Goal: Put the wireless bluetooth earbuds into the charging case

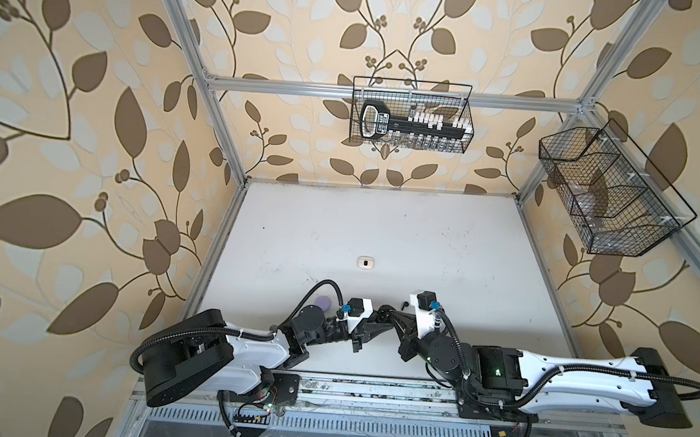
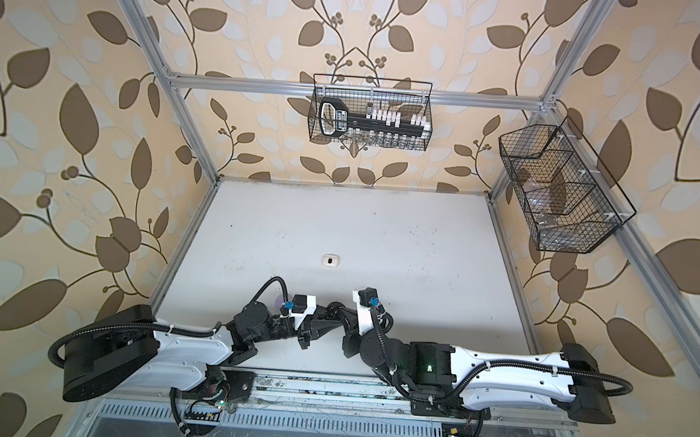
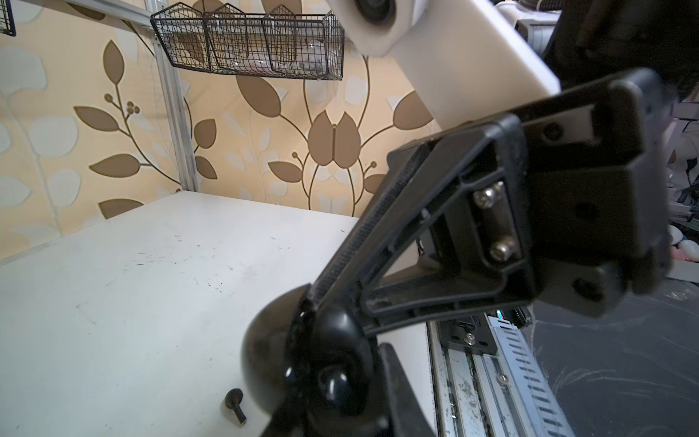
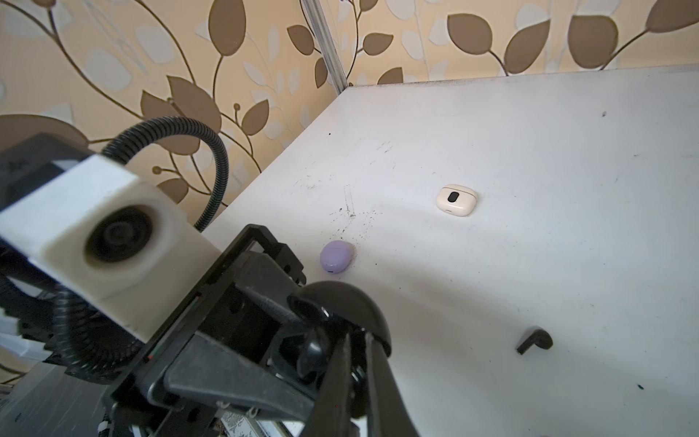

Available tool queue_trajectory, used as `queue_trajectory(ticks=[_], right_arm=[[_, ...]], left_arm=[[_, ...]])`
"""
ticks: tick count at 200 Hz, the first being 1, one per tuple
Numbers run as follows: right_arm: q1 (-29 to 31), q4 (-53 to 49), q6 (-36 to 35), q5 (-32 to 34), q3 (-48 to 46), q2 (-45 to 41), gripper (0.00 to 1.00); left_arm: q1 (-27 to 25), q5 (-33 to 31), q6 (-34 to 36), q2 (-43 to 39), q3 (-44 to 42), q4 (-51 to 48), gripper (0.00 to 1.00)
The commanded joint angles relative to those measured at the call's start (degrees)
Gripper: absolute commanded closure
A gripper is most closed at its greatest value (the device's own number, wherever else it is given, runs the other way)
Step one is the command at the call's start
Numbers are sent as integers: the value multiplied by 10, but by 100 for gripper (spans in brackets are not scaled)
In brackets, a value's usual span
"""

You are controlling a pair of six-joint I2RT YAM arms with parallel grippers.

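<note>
A black charging case [image 3: 264, 359] hangs open well above the table, held between my left gripper's [image 3: 340, 408] fingers, its domed lid [image 4: 340, 306] swung back. One black earbud [image 3: 333, 378] sits in a socket of the case. A second black earbud [image 4: 535, 340] lies loose on the table beside it, and shows again in the left wrist view as the same loose earbud [image 3: 235, 406]. My right gripper [image 4: 357, 336] is nearly shut, its tips against the case at the lid's hinge. In a top view both grippers meet at the case [image 1: 383, 313] near the table's front middle.
A closed white case [image 1: 365, 262] lies mid-table. A closed lavender case [image 4: 336, 255] lies near the left arm. A wire basket [image 1: 411, 115] with a black tool hangs on the back wall, and a second wire basket [image 1: 608, 193] hangs on the right wall. A metal rail [image 1: 371, 389] runs along the front edge.
</note>
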Motion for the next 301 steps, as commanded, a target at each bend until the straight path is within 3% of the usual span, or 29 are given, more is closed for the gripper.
queue_trajectory(ticks=[1,55,109,148,182,204,243,272,301], right_arm=[[0,21,-8,-6,19,5,88],[-3,21,-17,-5,19,5,88],[1,-48,1,58,17,-43,83],[9,-75,1,67,4,-113,73],[4,-84,1,52,4,-115,68],[-34,-122,43,58,0,-99,60],[-172,-132,76,-72,-12,-25,52],[-194,-133,97,-90,-6,40,46],[-214,-152,112,-102,14,97,40]], left_arm=[[-4,27,4,-6,21,13,100],[-4,33,7,-20,25,-10,100],[-4,27,9,-38,16,-15,100],[-4,10,13,-41,6,-9,100],[-4,10,13,-34,4,5,100],[-3,-8,8,-39,-4,9,100],[2,-62,16,-64,-41,13,100],[36,-63,9,-88,-62,2,100],[103,-19,-24,-81,-81,34,100]])
